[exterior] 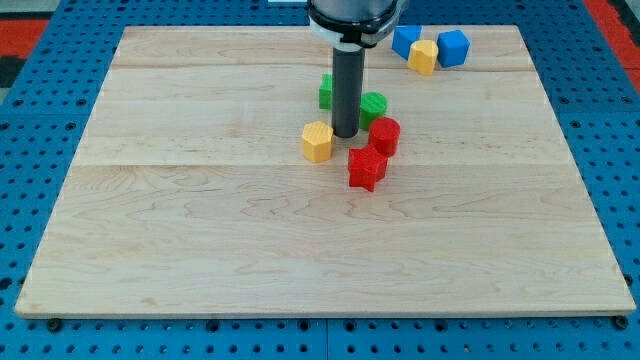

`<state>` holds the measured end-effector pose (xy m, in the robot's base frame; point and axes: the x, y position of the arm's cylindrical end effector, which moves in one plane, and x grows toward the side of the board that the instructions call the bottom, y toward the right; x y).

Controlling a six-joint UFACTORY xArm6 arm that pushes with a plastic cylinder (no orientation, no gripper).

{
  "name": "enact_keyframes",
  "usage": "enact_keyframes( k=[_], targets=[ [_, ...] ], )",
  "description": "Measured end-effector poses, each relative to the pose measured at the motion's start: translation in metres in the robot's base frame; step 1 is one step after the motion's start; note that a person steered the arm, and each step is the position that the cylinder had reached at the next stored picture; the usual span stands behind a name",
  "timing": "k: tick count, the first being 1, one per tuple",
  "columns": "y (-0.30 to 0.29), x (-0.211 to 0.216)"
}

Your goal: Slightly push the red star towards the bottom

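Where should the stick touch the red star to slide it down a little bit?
No hand here, so my tip pushes. Best contact is the red star's top edge, coming from the view's top and moving straight down. My tip now sits just up-left of it, between the yellow block and red cylinder, so it should probably shift right first; an off-centre push on the star's points would likely spin it.

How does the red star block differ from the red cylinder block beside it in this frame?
The red star block has pointed lobes; the red cylinder block is round. The star lies nearer the view's bottom, the cylinder above and to its right. My tip stands beside the cylinder, above-left of the star. Both are red and look to be touching.
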<state>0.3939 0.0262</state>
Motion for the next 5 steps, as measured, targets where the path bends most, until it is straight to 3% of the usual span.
enact_keyframes(
  k=[5],
  targets=[
    [0.034,-0.016]
  ],
)
